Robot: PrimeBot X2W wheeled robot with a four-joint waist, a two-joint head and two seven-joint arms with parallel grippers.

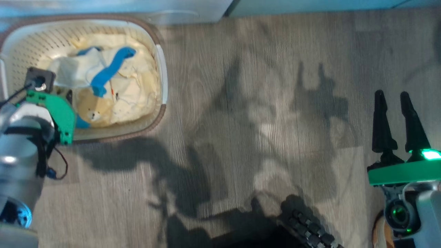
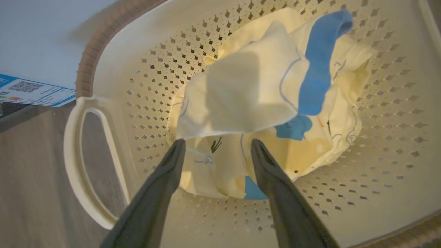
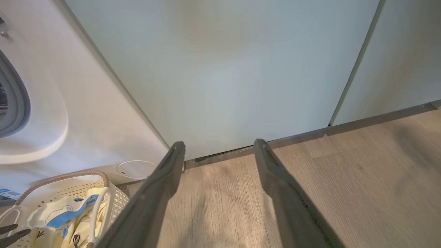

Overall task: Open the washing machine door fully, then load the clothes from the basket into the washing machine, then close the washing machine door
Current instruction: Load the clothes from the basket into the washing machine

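Washing machine [image 3: 86, 113]: white front beside a pale green cabinet [image 3: 224, 75]
Basket [image 1: 20, 44]: on the floor [image 1: 258, 120], just before the machine
Clothes [image 1: 120, 89]: heaped inside the basket
Left gripper [image 2: 217, 141]: jaws spread; empty; tips close over the clothes
Right gripper [image 1: 391, 93]: jaws spread; empty; over the floor

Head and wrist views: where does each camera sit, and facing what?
Head view: on the head, looking down at floor; basket, left forearm, right gripper show.
Left wrist view: on the left wrist, aimed into the basket at the clothes; open left gripper frames them.
Right wrist view: on the right wrist, facing cabinet door and washing machine; right gripper open.
Shared: all show the basket and clothes.
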